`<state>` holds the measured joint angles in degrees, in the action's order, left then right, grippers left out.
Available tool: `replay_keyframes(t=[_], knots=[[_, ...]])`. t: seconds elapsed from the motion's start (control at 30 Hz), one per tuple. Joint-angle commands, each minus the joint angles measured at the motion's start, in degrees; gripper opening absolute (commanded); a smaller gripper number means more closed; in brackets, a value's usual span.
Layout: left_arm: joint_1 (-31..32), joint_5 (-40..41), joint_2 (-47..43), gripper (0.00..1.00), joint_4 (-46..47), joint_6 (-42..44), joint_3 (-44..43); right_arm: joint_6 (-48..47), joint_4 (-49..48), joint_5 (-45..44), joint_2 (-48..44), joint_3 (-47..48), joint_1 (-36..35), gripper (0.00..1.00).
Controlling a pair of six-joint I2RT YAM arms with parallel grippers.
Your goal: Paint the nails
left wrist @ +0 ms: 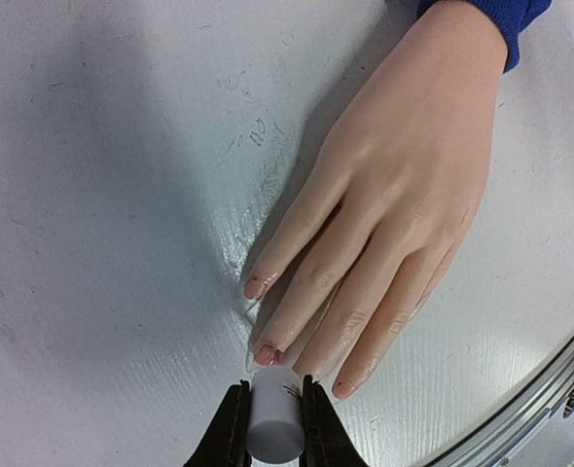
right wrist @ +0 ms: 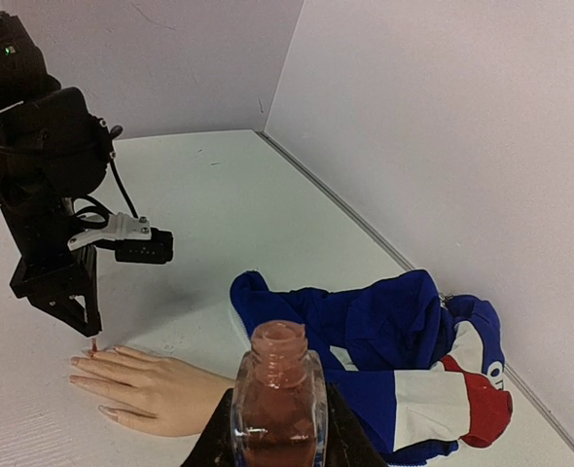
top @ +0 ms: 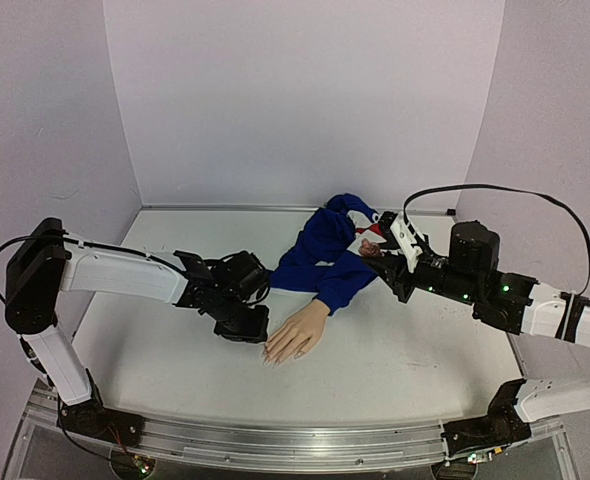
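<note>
The beige mannequin hand (top: 300, 332) lies palm down, its wrist in a blue sleeve (top: 325, 255). In the left wrist view the hand (left wrist: 404, 185) shows pinkish nails on the index (left wrist: 256, 286), middle (left wrist: 267, 354) and little finger (left wrist: 343, 389). My left gripper (left wrist: 272, 394) is shut on the white brush cap (left wrist: 275, 423), held just above the fingertips; the cap hides the ring fingernail. In the right wrist view a brush tip (right wrist: 92, 345) touches down at the fingertips. My right gripper (right wrist: 279, 433) is shut on the open pinkish polish bottle (right wrist: 279, 389), held above the sleeve.
The blue, white and red jacket (right wrist: 413, 360) is bunched at the back right near the wall. The metal rail of the table's front edge (left wrist: 550, 389) runs close to the fingertips. The left arm (top: 125, 275) reaches in from the left.
</note>
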<state>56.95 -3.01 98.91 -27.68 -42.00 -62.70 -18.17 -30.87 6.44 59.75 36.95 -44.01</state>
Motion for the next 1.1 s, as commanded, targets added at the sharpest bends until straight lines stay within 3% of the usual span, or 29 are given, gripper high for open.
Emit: replay_keyframes(t=[0.0, 1.07], knots=[[-0.29, -0.60, 0.32, 0.00, -0.95, 0.02, -2.98, 0.51, -3.75, 0.11, -1.12, 0.73, 0.33, 0.00], [-0.35, -1.17, 1.09, 0.00, -1.59, -1.04, -2.27, 0.59, -3.78, 0.16, -1.26, 0.62, 0.34, 0.00]])
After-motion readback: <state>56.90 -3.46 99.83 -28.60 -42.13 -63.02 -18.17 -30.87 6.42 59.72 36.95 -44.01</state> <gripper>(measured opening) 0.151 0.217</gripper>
